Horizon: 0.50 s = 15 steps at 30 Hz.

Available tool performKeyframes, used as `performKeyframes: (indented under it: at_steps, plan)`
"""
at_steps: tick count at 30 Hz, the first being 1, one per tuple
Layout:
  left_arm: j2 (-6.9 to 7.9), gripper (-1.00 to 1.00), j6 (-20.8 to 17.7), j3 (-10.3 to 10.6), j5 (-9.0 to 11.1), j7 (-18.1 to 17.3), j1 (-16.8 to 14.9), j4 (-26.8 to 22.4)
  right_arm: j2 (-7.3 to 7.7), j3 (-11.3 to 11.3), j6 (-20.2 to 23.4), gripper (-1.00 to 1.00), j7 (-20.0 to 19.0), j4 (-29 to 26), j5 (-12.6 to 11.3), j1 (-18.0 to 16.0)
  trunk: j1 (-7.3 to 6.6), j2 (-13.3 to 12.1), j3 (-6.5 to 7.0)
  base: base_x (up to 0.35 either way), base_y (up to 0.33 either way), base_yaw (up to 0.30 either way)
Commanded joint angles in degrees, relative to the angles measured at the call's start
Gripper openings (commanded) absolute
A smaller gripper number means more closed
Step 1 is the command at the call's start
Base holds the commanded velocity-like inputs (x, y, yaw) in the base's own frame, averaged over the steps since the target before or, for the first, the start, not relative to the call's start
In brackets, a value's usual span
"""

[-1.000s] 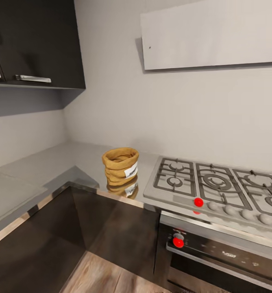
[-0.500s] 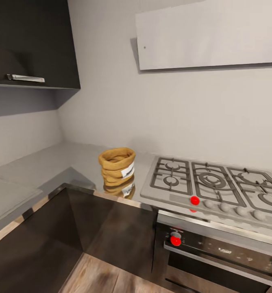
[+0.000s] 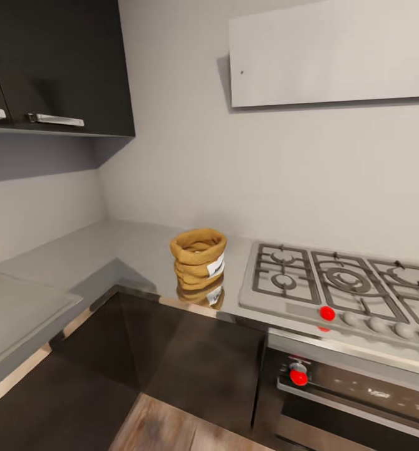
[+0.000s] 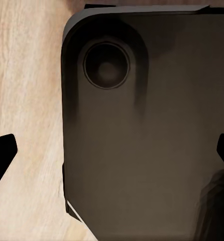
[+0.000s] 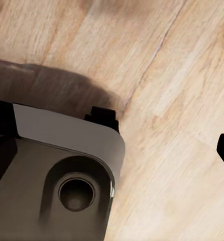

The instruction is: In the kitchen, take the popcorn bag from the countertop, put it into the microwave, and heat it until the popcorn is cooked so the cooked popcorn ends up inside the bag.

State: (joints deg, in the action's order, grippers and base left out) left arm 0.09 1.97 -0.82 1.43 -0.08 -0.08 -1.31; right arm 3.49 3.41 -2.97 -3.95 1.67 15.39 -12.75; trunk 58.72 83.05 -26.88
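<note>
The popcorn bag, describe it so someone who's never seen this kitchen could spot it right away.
Find the grey countertop running along the wall to the gas hob. Just left of the hob, near the counter's front edge, stands the popcorn bag. It is a squat tan paper sack with a rolled-down rim and a white label, the only brown thing on the grey surface.

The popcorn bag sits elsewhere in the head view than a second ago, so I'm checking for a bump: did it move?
No. The popcorn bag keeps its place beside the gas hob on the countertop; the camera shifted.
</note>
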Motion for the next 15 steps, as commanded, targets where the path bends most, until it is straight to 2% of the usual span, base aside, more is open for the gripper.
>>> performKeyframes:
  at_steps: [1,7,15]
  plan:
    - [0.0,1.0,0.1,-0.1,0.1,0.0,0.0,0.0,0.03,0.4,-0.4,1.0,-0.1,0.2,0.4,-0.1,0.01,0.0,-0.05,0.109,0.213,0.0]
    - [0.0,1.0,0.1,-0.1,0.1,0.0,0.0,0.0,-0.13,0.4,-0.3,1.0,-0.1,0.2,0.4,-0.1,0.01,0.0,-0.05,0.116,0.179,-0.028]
    - [0.0,1.0,0.1,-0.1,0.1,0.0,0.0,0.0,-0.13,0.4,0.1,1.0,-0.1,0.2,0.4,-0.1,0.01,0.0,-0.05,0.03,0.037,-0.224]
